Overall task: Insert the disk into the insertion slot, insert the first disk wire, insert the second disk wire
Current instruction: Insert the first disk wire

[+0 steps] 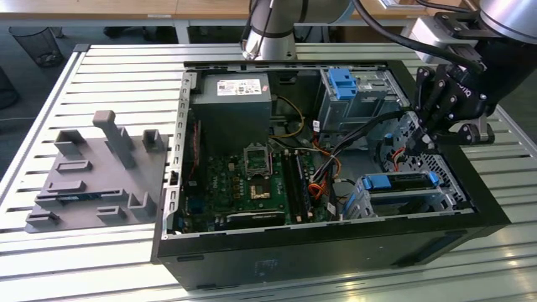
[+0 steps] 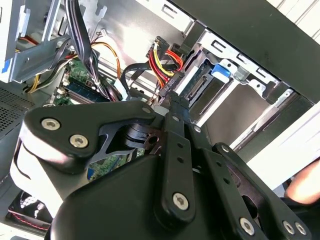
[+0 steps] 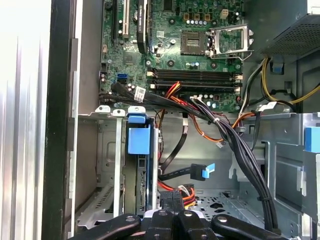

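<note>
You are working over a slatted metal surface (image 1: 109, 69) that is carrying an open computer case (image 1: 336, 251), with a grey moulded fixture tray (image 1: 92, 182) lying beside it toward the exterior view's left. The arm (image 1: 268, 31) is reaching over the right-hand edge of the case and down into its end at the exterior view's right.

Inside the case, the motherboard (image 1: 251, 182) is occupying the floor, and a taller grey cage with a blue latch (image 1: 344, 82) is standing at the far side. The insertion slot (image 1: 361, 202) is sitting in the near corner at the exterior view's right. The disk (image 1: 401, 181) is already sitting inside it, its blue carrier showing at the slot's open top. In the first wrist view the disk (image 3: 138, 140) is showing edge-on between the slot's perforated walls (image 3: 107, 165).

The gripper (image 1: 429, 135) is hanging just beside the slot, toward the far side. In the second wrist view the gripper (image 2: 172, 107) is holding its jaws drawn close together and is pinching the black plug of a disk wire (image 2: 165, 55), whose red, yellow and black strands are running away from it. The plug is sitting just beside the rear edge of the disk (image 2: 220, 70); you cannot tell whether it is seated there.

A black cable with a blue plug (image 3: 206, 171) is lying loose nearby.
</note>
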{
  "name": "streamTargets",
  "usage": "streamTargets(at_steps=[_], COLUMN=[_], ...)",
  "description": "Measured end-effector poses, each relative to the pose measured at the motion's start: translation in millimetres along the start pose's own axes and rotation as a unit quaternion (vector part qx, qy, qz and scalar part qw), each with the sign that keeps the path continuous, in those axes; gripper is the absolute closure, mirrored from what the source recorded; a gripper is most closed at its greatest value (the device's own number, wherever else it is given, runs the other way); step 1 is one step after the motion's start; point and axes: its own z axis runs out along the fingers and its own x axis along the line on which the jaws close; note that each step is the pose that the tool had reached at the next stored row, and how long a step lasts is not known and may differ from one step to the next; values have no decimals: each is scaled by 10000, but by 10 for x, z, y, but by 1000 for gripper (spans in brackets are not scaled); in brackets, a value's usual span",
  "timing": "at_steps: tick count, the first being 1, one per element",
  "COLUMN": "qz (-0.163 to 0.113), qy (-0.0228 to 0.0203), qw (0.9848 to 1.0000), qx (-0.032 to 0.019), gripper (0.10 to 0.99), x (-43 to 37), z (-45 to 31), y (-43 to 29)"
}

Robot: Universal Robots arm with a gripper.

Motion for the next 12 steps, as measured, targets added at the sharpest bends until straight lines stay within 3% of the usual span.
streamTargets(at_steps=[12], qz=[24], qy=[-1], qw=[10000], qx=[1], gripper=[980], x=[-40], z=[6], y=[-1])
